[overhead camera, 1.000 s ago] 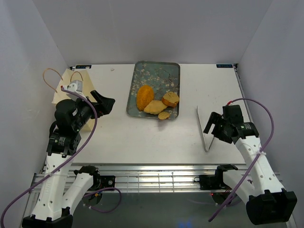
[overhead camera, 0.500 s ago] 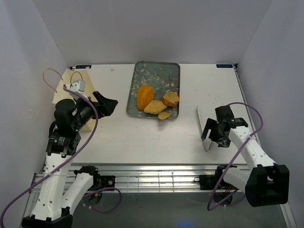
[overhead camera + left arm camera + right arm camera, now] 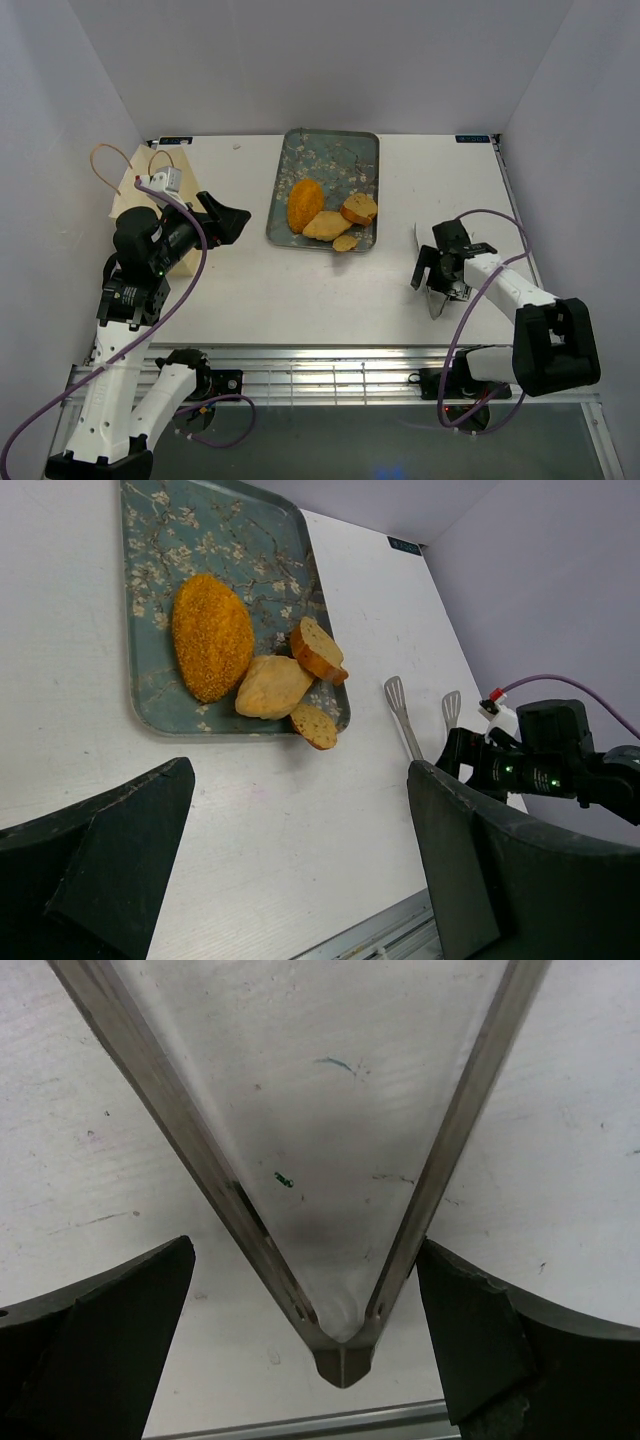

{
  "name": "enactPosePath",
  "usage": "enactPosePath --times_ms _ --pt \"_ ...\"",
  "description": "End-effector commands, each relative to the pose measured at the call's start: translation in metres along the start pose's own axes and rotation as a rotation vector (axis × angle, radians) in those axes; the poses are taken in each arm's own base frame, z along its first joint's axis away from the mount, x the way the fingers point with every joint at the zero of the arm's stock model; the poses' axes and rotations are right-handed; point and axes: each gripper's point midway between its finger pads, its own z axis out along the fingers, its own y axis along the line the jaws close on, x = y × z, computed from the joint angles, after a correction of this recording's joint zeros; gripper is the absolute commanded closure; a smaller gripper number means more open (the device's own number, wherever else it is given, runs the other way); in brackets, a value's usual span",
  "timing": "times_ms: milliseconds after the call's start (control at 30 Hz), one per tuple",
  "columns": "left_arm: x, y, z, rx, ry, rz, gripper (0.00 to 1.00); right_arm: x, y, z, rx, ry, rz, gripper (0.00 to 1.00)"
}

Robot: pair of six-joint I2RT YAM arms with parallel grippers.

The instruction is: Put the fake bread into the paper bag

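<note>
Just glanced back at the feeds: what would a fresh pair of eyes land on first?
The big orange loaf stands out, lying with three smaller bread pieces on the floral tray at the far middle. On the right, the right claw is open over the hinge end of metal tongs lying flat. The paper bag sits far left, behind the left arm.

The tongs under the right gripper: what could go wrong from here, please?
The tongs lie flat on the table, and the open right gripper straddles only their narrow hinge end; closing there may let the thin metal slip or swing. The small tan bit of fake bread sits at the tray's near rim, so a clumsy grab could knock it onto the table.
</note>
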Motion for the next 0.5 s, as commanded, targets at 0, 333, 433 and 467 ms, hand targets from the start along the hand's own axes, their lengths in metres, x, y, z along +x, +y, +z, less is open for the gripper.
enactPosePath --times_ms 0,333,433,467 --pt "-0.007 -0.009 -0.002 0.034 -0.018 0.006 0.02 -0.022 0.002 0.006 0.084 -0.111 -0.017 0.02" --pt "-0.008 -0.012 -0.002 0.05 -0.015 0.001 0.02 -0.013 -0.005 0.026 0.234 -0.109 -0.072 0.33" --pt "-0.01 -0.012 -0.002 0.043 -0.021 0.003 0.02 -0.022 0.0 0.019 0.208 -0.148 -0.072 0.46" --pt "-0.01 -0.011 -0.001 0.039 -0.02 0.002 0.02 -0.024 0.002 0.016 0.197 -0.156 -0.075 0.47"
